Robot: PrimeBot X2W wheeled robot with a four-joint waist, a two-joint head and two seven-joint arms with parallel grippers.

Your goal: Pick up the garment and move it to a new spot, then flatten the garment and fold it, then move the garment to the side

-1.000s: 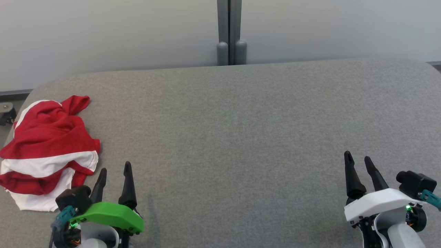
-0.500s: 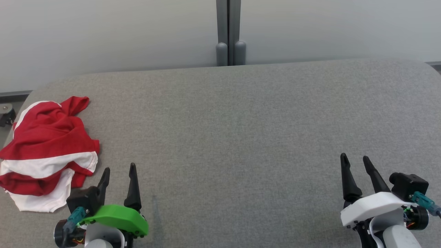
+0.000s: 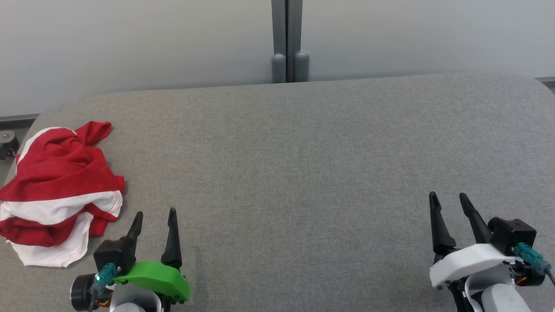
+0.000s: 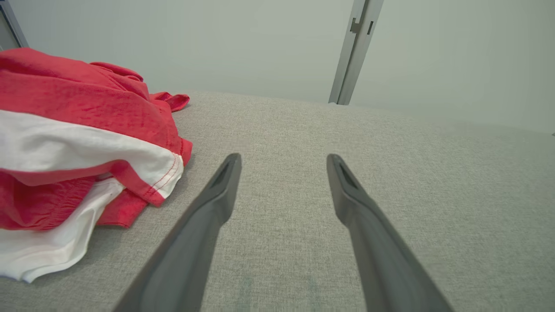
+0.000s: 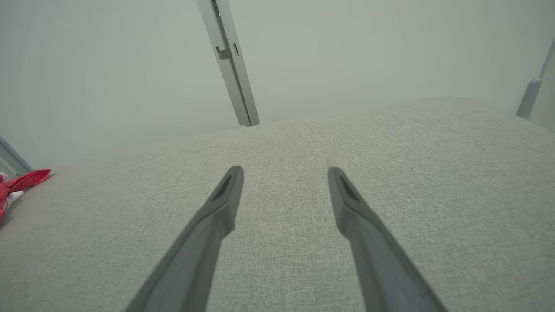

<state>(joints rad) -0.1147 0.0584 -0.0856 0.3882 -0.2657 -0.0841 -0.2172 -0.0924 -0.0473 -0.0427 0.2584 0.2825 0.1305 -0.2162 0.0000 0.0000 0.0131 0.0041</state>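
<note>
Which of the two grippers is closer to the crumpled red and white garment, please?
The left gripper, with the green cover, is open just beside the garment; the white-covered right gripper sits far across the grey surface.

Grey fabric-covered table (image 3: 303, 143) with rounded far corners, under soft, even light. Plain pale grey wall panels (image 3: 130, 43) stand behind it, meeting at a vertical grey metal post (image 3: 287, 34) with two rounded caps (image 3: 289, 65) at the table's far edge. A dark strip (image 3: 19, 118) runs along the wall base at far left.
</note>
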